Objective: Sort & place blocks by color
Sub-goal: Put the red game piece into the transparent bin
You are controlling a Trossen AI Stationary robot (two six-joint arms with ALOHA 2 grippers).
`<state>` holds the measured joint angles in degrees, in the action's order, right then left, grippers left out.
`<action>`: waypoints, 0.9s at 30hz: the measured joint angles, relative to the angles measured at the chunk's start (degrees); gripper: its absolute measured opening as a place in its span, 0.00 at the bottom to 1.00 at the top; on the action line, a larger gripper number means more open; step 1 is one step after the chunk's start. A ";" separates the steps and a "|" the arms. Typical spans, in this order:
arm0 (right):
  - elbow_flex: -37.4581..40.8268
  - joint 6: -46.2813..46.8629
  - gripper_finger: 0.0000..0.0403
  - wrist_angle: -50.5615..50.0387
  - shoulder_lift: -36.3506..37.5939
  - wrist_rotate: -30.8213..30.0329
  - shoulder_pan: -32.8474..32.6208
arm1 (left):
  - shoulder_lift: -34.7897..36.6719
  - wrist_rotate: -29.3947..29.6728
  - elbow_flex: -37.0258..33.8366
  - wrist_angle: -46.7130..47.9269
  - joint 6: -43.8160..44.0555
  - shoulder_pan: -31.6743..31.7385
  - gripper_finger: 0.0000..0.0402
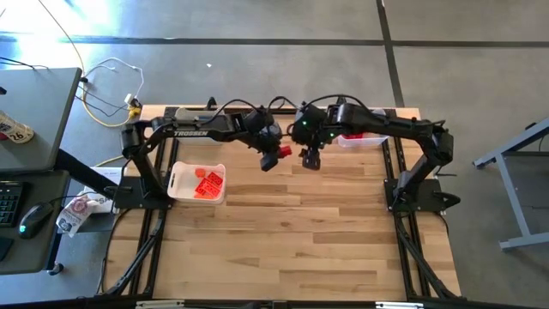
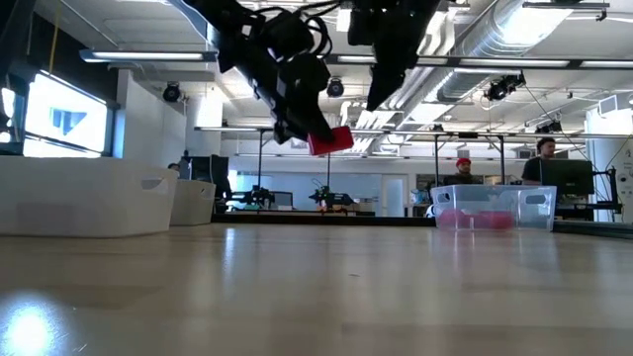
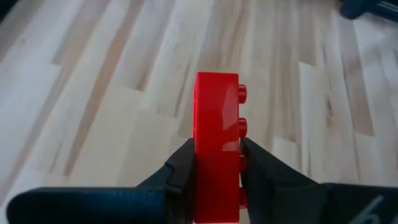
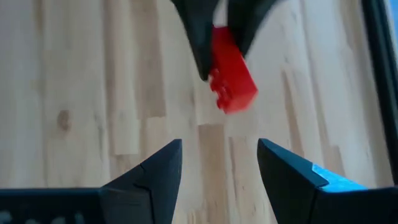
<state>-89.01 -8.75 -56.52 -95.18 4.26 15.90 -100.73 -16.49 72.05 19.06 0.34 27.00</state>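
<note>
My left gripper (image 1: 273, 160) hangs high over the table's far middle, shut on a red studded block (image 1: 284, 152), which also shows in the low view (image 2: 330, 139). My right gripper (image 1: 310, 160) is open just to the right of it, also raised, and touches nothing. In the right wrist view its fingers (image 4: 219, 163) stand apart, short of the held block (image 4: 231, 70). Several orange blocks (image 1: 206, 184) lie in a white bin (image 1: 177, 182). Red pieces (image 2: 475, 220) rest in a clear bin (image 2: 524, 206). My left gripper pinches the red block between its two fingers, one finger on the smooth underside (image 3: 200, 163) and one on the studded face (image 3: 240, 155). The block's free end (image 3: 217, 87) sticks out past the fingertips. It is lifted well clear of the table, tilted in the low view.
The white bin sits toward the table's left, the clear bin (image 1: 360, 139) at the far right, partly under my right arm. The wooden tabletop (image 1: 300, 240) stretches toward the near edge. People (image 2: 542, 158) stand in the room beyond the table.
</note>
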 joint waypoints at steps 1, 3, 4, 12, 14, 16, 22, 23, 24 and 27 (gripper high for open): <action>0.00 -0.86 0.48 0.26 0.00 0.77 -0.37 | 0.03 0.01 0.00 0.02 -0.10 -0.33 0.18; 0.00 -2.44 0.48 1.02 0.00 2.25 -1.15 | 0.31 0.38 0.00 -0.36 -0.73 -1.10 0.18; 0.00 -3.00 0.48 1.43 0.00 2.57 -1.50 | 0.44 0.64 0.00 -1.14 -1.17 -1.57 0.18; 0.00 -3.39 0.48 2.19 -0.04 2.07 -3.31 | 0.66 0.84 0.02 -4.69 -2.55 -5.09 0.18; 0.00 -3.39 0.48 2.19 -0.04 2.09 -3.60 | 0.66 0.83 0.02 -5.81 -2.54 -5.76 0.18; 0.00 -3.30 0.48 2.28 -0.08 2.09 -3.82 | 0.66 0.83 0.02 -7.08 -2.56 -6.36 0.18; 0.00 -2.54 0.48 1.52 -0.15 3.20 -4.07 | 0.66 1.87 0.02 -10.04 -2.56 -7.74 0.18; 0.00 -1.97 0.47 1.26 -0.15 3.29 -4.07 | 0.66 2.19 0.02 -10.16 -2.56 -7.78 0.18; 0.00 -1.77 0.46 1.02 -0.15 3.29 -4.07 | 0.66 2.27 0.02 -10.35 -2.58 -7.78 0.18; 0.00 -1.56 0.39 -0.11 -0.15 3.30 -4.07 | 0.64 2.61 0.02 -10.43 -2.56 -7.75 0.18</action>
<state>-89.01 -10.31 -56.63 -95.33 7.56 11.84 -100.09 -13.88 72.07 8.62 -2.22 19.25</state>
